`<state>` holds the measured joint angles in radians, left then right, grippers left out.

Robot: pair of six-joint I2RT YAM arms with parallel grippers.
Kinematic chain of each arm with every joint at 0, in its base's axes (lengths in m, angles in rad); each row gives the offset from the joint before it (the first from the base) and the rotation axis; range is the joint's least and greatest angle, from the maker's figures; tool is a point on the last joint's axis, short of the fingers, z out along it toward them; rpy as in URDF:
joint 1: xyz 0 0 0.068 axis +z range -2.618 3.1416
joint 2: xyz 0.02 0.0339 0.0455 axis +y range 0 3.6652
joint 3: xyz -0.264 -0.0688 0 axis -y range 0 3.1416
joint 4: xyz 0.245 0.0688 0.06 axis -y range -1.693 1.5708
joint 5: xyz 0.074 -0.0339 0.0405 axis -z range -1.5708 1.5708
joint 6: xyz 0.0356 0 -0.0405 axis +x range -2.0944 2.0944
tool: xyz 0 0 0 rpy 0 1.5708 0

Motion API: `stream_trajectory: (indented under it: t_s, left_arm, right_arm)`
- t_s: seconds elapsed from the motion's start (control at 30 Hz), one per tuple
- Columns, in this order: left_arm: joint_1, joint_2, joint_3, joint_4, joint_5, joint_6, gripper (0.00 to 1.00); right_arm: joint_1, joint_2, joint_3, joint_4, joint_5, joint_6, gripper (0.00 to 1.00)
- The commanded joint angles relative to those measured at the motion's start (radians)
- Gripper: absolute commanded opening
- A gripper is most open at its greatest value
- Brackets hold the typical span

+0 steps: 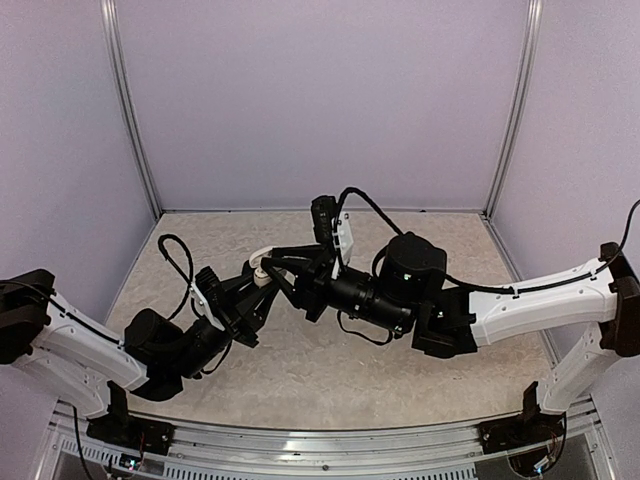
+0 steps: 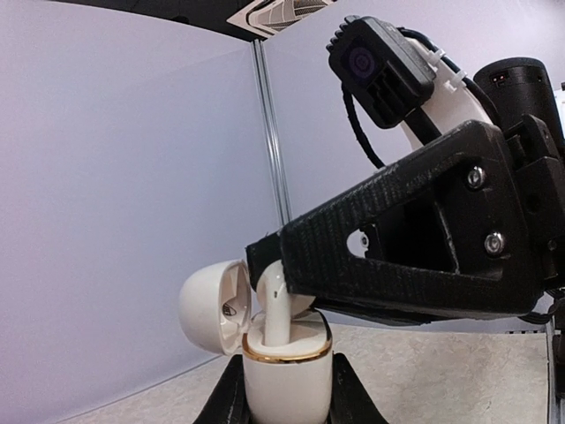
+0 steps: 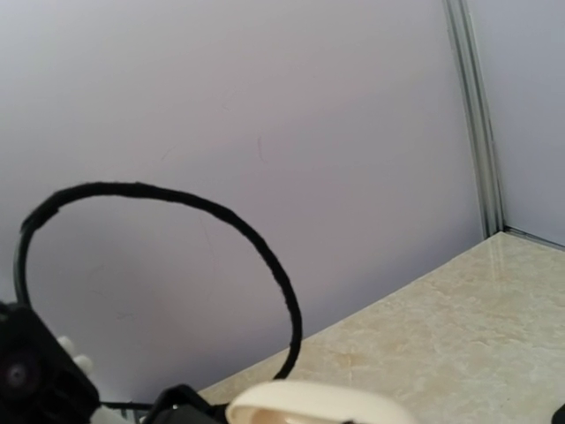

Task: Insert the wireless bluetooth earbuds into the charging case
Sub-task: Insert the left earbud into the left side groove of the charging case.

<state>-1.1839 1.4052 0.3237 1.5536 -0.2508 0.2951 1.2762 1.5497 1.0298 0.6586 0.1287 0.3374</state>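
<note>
The only earbud in view is white [image 2: 275, 309], with a stem, not black. It stands stem-down in the open white charging case [image 2: 287, 380], which has a gold rim and its lid [image 2: 212, 305] swung to the left. My left gripper [image 2: 287, 393] is shut on the case body and holds it upright above the table. My right gripper [image 2: 284, 265] reaches in from the right, part open at the earbud's head. In the top view the two grippers meet at the case [image 1: 262, 268]. The right wrist view shows only the lid's edge [image 3: 318, 405]. No second earbud is visible.
A black cable [image 3: 265, 256] loops in front of the right wrist camera. The right arm's camera housing [image 2: 380, 66] hangs close above the case. The beige table [image 1: 330, 370] is enclosed by pale walls with metal corner posts [image 1: 135, 120].
</note>
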Motion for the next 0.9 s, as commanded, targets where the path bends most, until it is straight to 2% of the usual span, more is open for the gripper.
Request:
stream_trajectory:
  t_s: [0.0, 0.2, 0.33, 0.67, 0.87]
  left_arm:
    - [-0.003, -0.022, 0.012, 0.087, 0.053, -0.007, 0.0]
    - [-0.003, -0.02, 0.018, 0.069, 0.056, -0.014, 0.0]
    - [-0.002, -0.018, 0.022, 0.058, 0.065, -0.016, 0.0]
    - [-0.003, -0.015, 0.029, 0.043, 0.07, -0.015, 0.0]
    - [0.003, -0.023, 0.025, 0.046, 0.078, -0.024, 0.0]
  right_arm:
    - [0.008, -0.004, -0.019, -0.063, 0.021, -0.004, 0.29]
    - [0.008, 0.005, -0.013, -0.057, -0.023, -0.019, 0.32]
    - [0.008, 0.008, -0.001, -0.075, -0.021, -0.028, 0.28]
    - [0.008, 0.026, 0.017, -0.111, -0.027, -0.025, 0.24]
    - [0.008, 0.013, 0.004, -0.123, -0.019, -0.02, 0.28]
